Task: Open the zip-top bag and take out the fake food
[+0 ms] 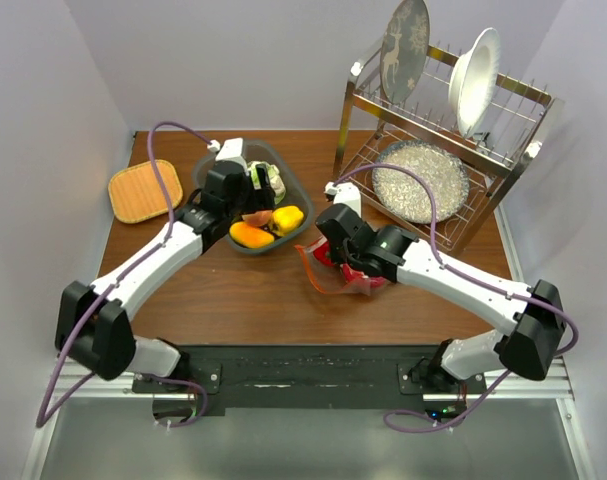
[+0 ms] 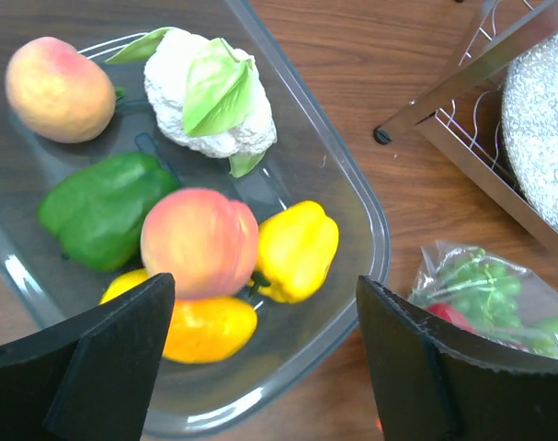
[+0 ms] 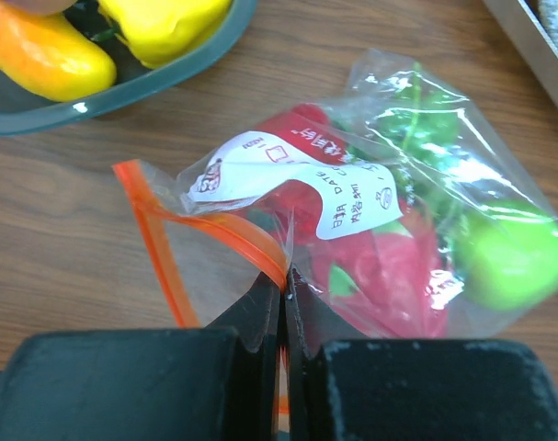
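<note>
The zip-top bag (image 3: 389, 211) lies on the wooden table with its orange zip strip (image 3: 164, 243) parted. Inside show a red pepper (image 3: 389, 276), a green apple (image 3: 508, 257) and a leafy green piece (image 3: 416, 119). My right gripper (image 3: 284, 276) is shut on the bag's mouth edge at the zip strip. In the top view the bag (image 1: 341, 270) sits under the right gripper (image 1: 335, 262). My left gripper (image 2: 260, 367) is open and empty, hovering over the near rim of a grey bin (image 2: 352, 175). The bag also shows at the right of the left wrist view (image 2: 481, 294).
The grey bin (image 1: 288, 178) holds two peaches (image 2: 200, 241), a green pepper (image 2: 99, 209), a yellow pepper (image 2: 297, 248), an orange piece (image 2: 205, 329) and a cauliflower (image 2: 210, 96). A dish rack (image 1: 448, 150) with plates stands at the back right. A wooden cutting board lies at the back left.
</note>
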Motion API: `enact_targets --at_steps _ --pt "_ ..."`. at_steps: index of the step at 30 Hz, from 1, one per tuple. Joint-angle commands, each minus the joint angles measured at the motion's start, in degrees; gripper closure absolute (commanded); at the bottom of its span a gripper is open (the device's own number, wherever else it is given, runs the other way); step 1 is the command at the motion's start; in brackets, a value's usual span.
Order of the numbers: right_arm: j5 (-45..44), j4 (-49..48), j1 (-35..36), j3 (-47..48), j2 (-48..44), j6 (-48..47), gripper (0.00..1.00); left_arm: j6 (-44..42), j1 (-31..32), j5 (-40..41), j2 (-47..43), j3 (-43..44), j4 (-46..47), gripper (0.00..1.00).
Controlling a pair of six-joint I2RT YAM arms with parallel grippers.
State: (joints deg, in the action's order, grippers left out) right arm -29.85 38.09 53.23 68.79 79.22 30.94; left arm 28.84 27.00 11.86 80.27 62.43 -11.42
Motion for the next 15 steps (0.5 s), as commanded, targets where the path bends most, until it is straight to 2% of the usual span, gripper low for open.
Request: enact_targets --at_steps 1,2,6,7,13,15 --pt "1.89 -4.42 -0.06 2.66 1.29 0.88 1.0 -1.77 -0.29 -0.51 -4.33 -2.49 -2.64 0.19" --pt "1.81 -4.42 -0.15 2.75 1.46 0.96 1.0 -1.77 -0.2 -3.04 -5.72 -3.89 -3.25 0.27" --pt "1.9 -5.83 -0.85 2.66 1.46 0.96 1.0 -0.89 3.22 -4.65 -12.23 -10.22 -3.34 0.4" --pt "2.16 -6.09 -1.2 2.57 1.46 0.97 1.0 -0.02 5.84 -4.48 -14.68 -11.18 -3.87 0.44" --pt "3.04 -7.5 -1.73 1.78 1.9 1.67 1.0 7.0 18.77 -3.33 -22.51 -20.23 -0.8 0.58" --pt "3.91 -8.02 -1.73 1.43 1.99 2.28 1.0 8.86 23.59 -1.67 -23.05 -21.21 1.66 0.59"
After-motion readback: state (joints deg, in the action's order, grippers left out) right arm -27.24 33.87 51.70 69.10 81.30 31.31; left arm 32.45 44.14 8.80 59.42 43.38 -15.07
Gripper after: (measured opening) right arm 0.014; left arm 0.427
